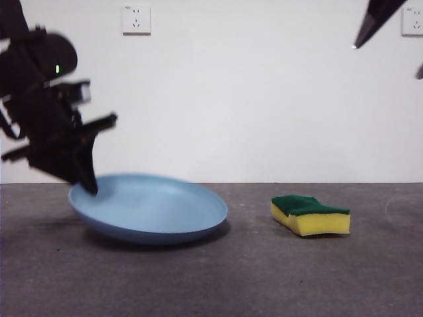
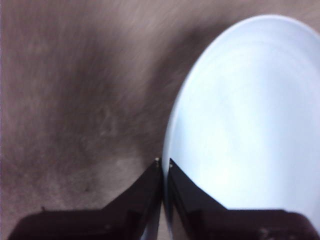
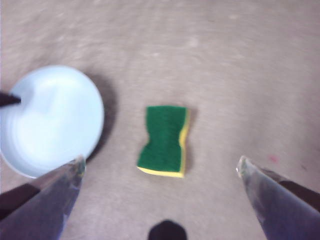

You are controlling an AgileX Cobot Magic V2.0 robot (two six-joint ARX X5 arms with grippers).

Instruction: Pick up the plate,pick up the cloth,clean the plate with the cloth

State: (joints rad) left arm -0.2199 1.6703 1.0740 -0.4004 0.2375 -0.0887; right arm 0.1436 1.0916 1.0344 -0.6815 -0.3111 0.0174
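Light-blue round matte plastic plate (image 1: 149, 210) pinched at its rim by left gripper (image 2: 163, 162), jaws clamped nearly together w/ rim between; plate tipped, gripped edge raised, far edge on grey table (image 1: 264, 277), so pickup step looks underway. Next prob. calls for lifting plate clear, then right gripper (image 3: 160, 167), jaws spread wide & holding nothing, dropping onto yellow foam sponge w/ dark green scouring top (image 3: 165, 141). Lies flat, green up, near plate but apart, ahead of and below right gripper, long axis roughly along gripper's reach.

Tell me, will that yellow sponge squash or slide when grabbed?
The yellow foam sponge with green scouring top probably squashes, since it looks like soft foam. It lies flat on the grey table, so it shouldn't roll. The right hand hangs open above and back from it.
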